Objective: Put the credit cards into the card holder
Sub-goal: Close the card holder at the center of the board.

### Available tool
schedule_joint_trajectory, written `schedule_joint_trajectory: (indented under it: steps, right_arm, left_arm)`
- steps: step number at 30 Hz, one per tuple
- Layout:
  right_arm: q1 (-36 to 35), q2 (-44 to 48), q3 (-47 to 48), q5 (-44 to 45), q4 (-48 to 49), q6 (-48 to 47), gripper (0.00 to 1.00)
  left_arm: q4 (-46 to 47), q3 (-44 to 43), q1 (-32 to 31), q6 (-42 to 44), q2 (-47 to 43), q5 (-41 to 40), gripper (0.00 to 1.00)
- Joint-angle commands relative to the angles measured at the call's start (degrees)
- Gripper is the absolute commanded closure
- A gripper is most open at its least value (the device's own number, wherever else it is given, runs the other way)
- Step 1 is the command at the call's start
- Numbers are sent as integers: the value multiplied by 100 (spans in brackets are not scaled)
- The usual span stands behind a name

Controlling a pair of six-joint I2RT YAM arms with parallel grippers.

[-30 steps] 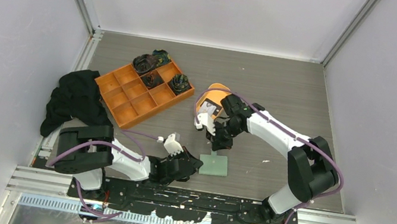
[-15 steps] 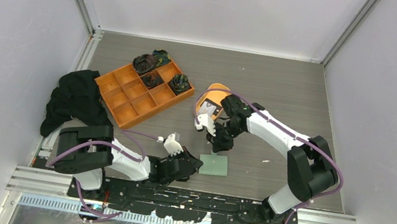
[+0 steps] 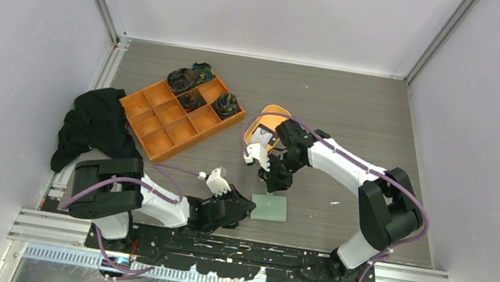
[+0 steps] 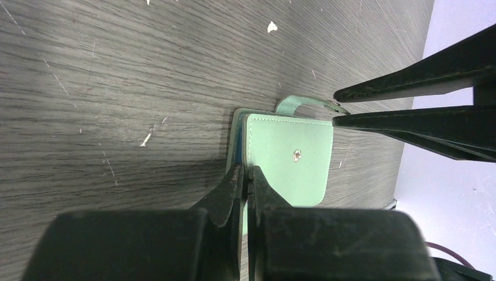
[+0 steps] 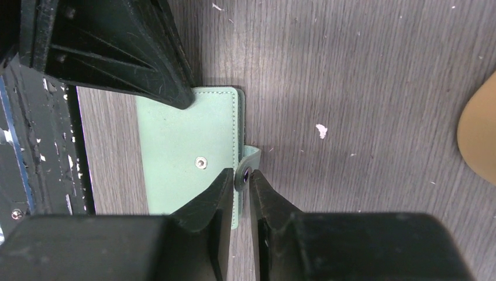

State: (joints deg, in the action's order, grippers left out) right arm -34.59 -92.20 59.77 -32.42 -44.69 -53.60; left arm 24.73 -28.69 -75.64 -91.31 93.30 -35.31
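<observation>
Between the narrowly parted tips of my right tool (image 5: 241, 175) sits the closing tab (image 5: 252, 153) of the card holder (image 5: 181, 152), which lies closed and flat on the surface (image 5: 351, 88). My left tool (image 4: 245, 171) is clamped on its left edge. Farther off, credit cards (image 3: 261, 137) lie in an orange dish (image 3: 278, 114).

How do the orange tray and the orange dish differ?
The tray is rectangular, split into compartments; the dish is rounded, with no dividers showing. The tray lies in full view, dark bundles in its far compartments; the dish is partly hidden by the right arm. Both are orange.
</observation>
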Motion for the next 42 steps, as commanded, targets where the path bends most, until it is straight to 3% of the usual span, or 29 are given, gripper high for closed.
schedule_joint_trajectory:
  steps: [1,5,42]
  right_arm:
    - [-78,-79,51,16,51,27,78]
    - [-82,-56,96,8,3,8,82]
    - [-9,70,157,-134,-104,131,80]
  left_arm:
    - [-724,162,-5,174,286,130,100]
    - [-720,170,-4,159,280,123,100]
    - [-794,140,-9,162,302,138,100]
